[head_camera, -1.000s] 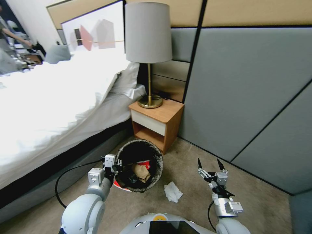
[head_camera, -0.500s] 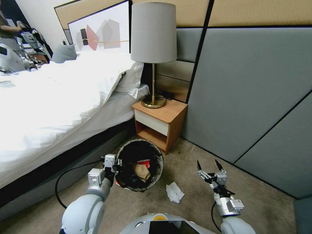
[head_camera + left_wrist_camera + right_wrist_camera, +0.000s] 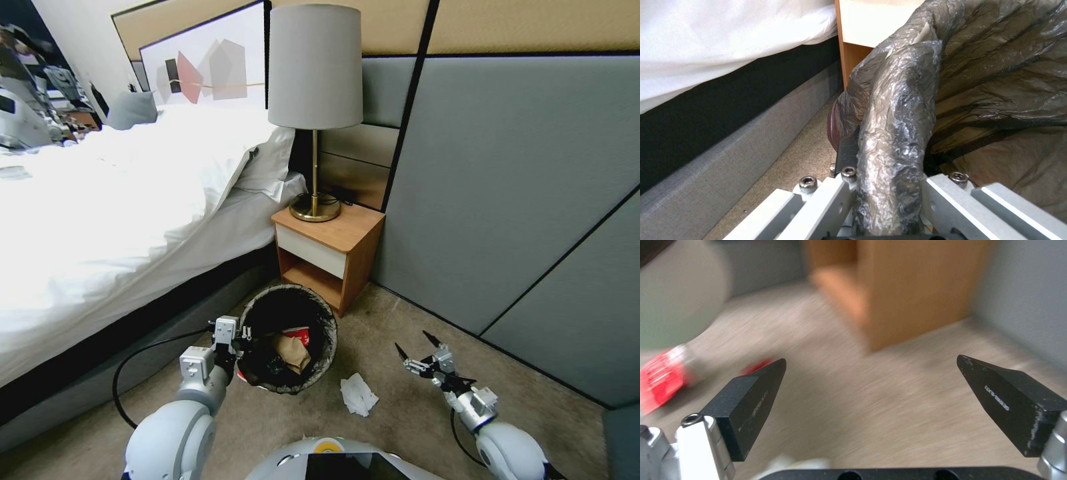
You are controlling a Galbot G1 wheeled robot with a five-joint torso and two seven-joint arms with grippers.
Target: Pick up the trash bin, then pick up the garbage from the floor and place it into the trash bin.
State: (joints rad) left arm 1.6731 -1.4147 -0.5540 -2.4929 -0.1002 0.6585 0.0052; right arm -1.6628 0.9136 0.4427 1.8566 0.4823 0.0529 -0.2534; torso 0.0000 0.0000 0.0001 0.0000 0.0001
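The trash bin [image 3: 319, 313], with a black liner over its rim, hangs tilted above the carpet in front of the nightstand. My left gripper [image 3: 235, 347] is shut on its near rim. In the left wrist view the fingers [image 3: 835, 196] clamp the liner-wrapped rim [image 3: 900, 126]. Inside lie a crumpled brown paper bag [image 3: 291, 352] and a red-and-white cup [image 3: 297, 333]. One piece of garbage, a white tissue wad [image 3: 358, 394], lies on the floor right of the bin. My right gripper [image 3: 412, 343] hovers open, low and right of the tissue, holding nothing [image 3: 871, 360]. The bin's white wall [image 3: 680, 296] shows blurred.
A wooden nightstand [image 3: 330, 250] with a brass lamp [image 3: 315, 120] stands right behind the bin. The bed [image 3: 113, 200] runs along the left, its grey base [image 3: 729, 156] close to the bin. A grey panelled wall [image 3: 507, 200] closes the right side.
My right gripper has dropped lower and swung leftward, tilting its fingers toward the bin. The left gripper keeps its hold on the rim. The camera shifted slightly early on.
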